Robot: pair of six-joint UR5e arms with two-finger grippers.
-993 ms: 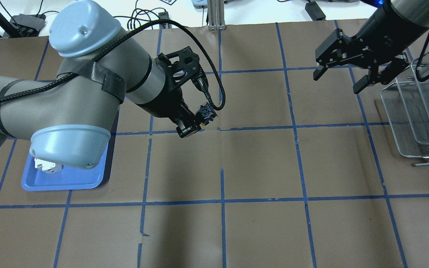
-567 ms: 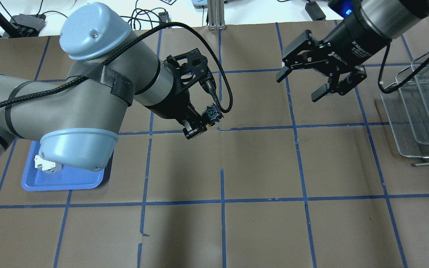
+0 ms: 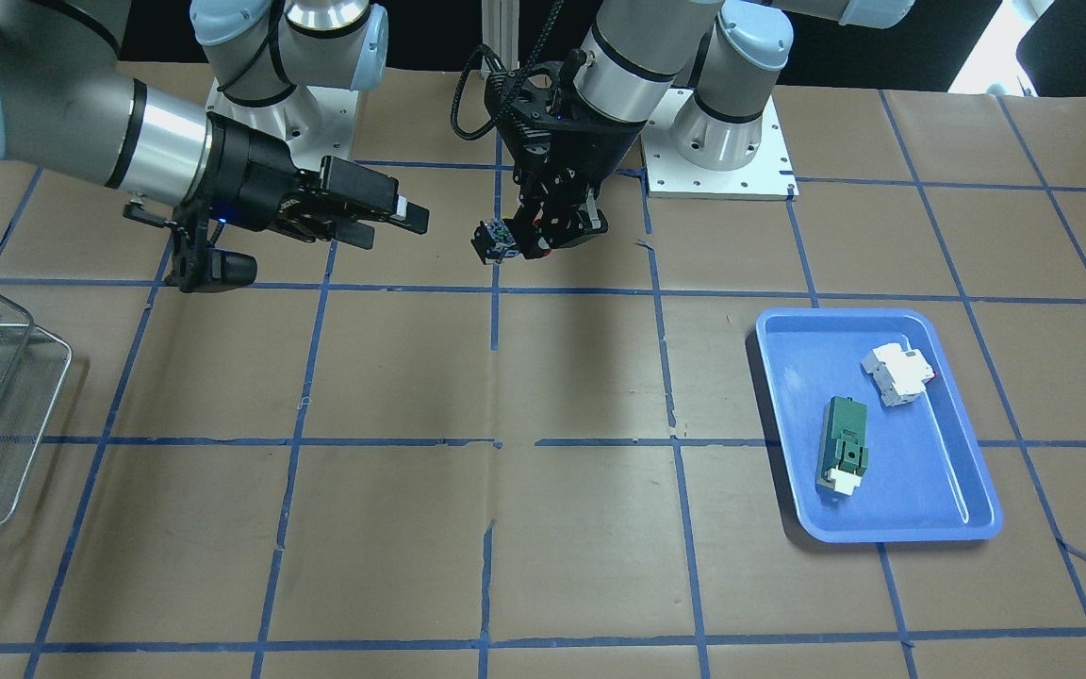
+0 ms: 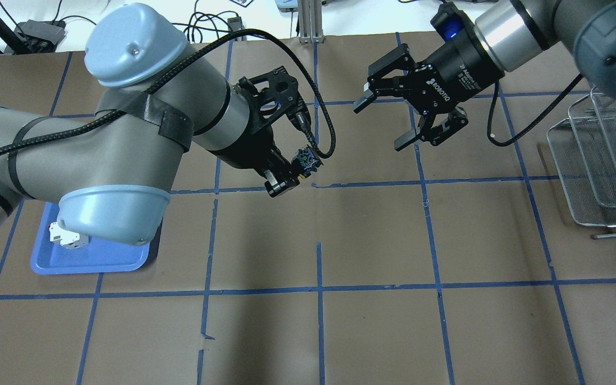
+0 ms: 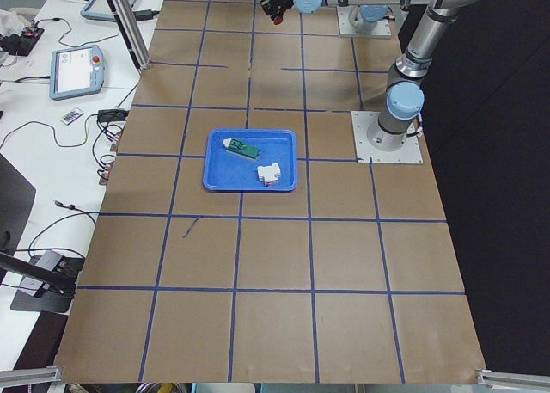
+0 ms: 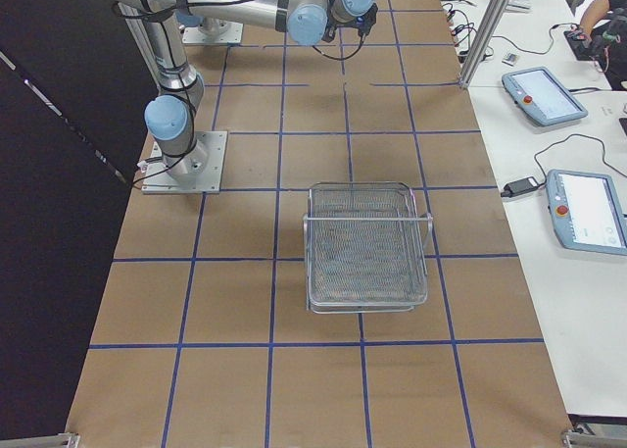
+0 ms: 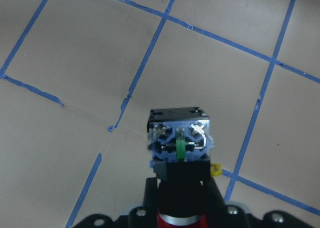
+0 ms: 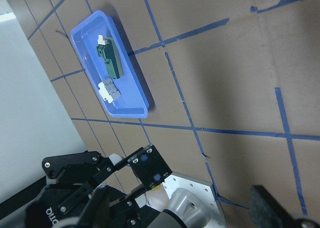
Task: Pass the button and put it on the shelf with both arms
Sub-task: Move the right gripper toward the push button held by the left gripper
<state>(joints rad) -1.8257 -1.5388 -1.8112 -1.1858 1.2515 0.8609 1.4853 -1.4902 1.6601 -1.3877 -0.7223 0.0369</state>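
Observation:
The button [image 4: 307,159] has its black body and coloured terminals pointing out of my left gripper [image 4: 293,172], which is shut on it and holds it above the table's middle. In the left wrist view the body [image 7: 179,138] fills the centre and the red cap [image 7: 177,220] sits between the jaws. It also shows in the front view [image 3: 494,238]. My right gripper [image 4: 382,124] is open and empty, in the air a short way right of the button, jaws turned toward it. The wire-mesh shelf [image 4: 597,160] stands at the far right.
A blue tray [image 3: 920,471] on my left side holds a green block [image 3: 843,443] and a white block [image 3: 896,372]. The table is brown paper with blue tape lines. Cables and boxes lie beyond the far edge.
My right gripper has moved left from beside the shelf toward the button and stays open. My left gripper shifted slightly right with the button, then held still.

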